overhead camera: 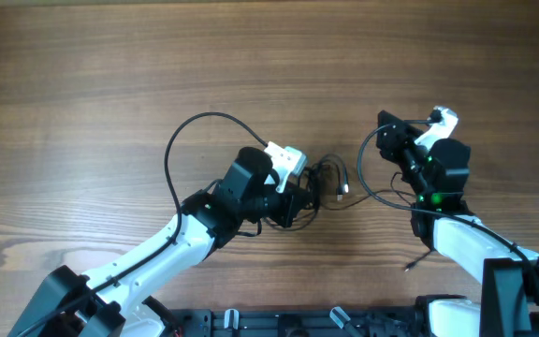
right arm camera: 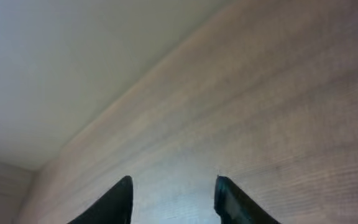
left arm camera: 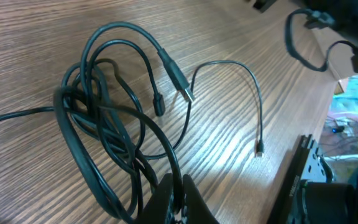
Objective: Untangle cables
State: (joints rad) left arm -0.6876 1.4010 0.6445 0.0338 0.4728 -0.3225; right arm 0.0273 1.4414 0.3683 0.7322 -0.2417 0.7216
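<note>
Loosely knotted cables (left arm camera: 91, 99) lie on the table (left arm camera: 36, 37), pinched by left fingers (left arm camera: 197, 208).

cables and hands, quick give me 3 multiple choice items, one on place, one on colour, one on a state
1. Where on the table does the clump of cables lie?
A. in its far left corner
B. at the left hand
C. at its near edge

2. What colour are the cables?
A. black
B. white
C. red

3. How is the right hand?
A. shut on a cable
B. shut, empty
C. open, empty

Key:
1 B, the left wrist view shows strands running right into the closed left hand.
2 A, every strand is black against the brown wood.
3 C, its own view shows a gap between the fingers with only wood behind.
</note>
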